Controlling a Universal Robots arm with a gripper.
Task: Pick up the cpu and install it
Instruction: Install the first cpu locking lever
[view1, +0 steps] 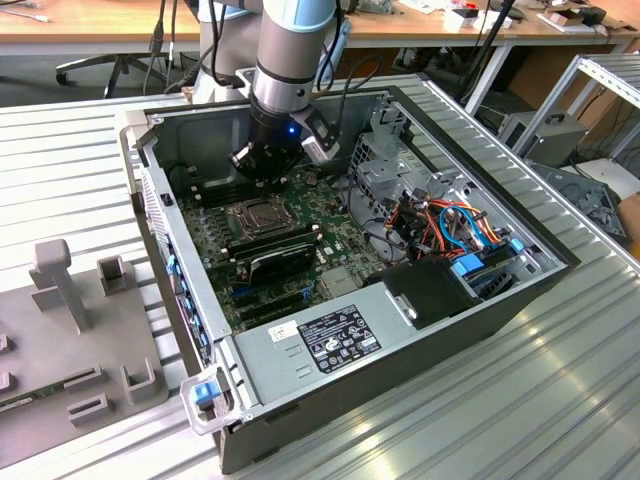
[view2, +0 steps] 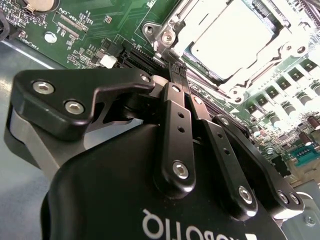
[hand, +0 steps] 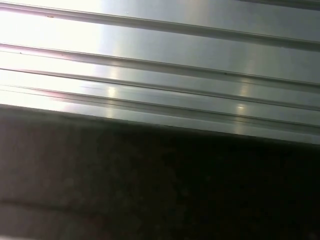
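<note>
Green motherboard (view2: 95, 30) carries the cpu (view2: 232, 40) in its socket, just beyond the gripper (view2: 176, 75), jaws together.

one cpu (view2: 235, 37), one motherboard (view1: 300, 255), one computer case (view1: 480, 300)

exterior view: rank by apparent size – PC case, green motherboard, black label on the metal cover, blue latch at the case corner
1. PC case
2. green motherboard
3. black label
4. blue latch

The latch sits nearest the camera, so it may read larger than it truly is; the order still holds.
</note>
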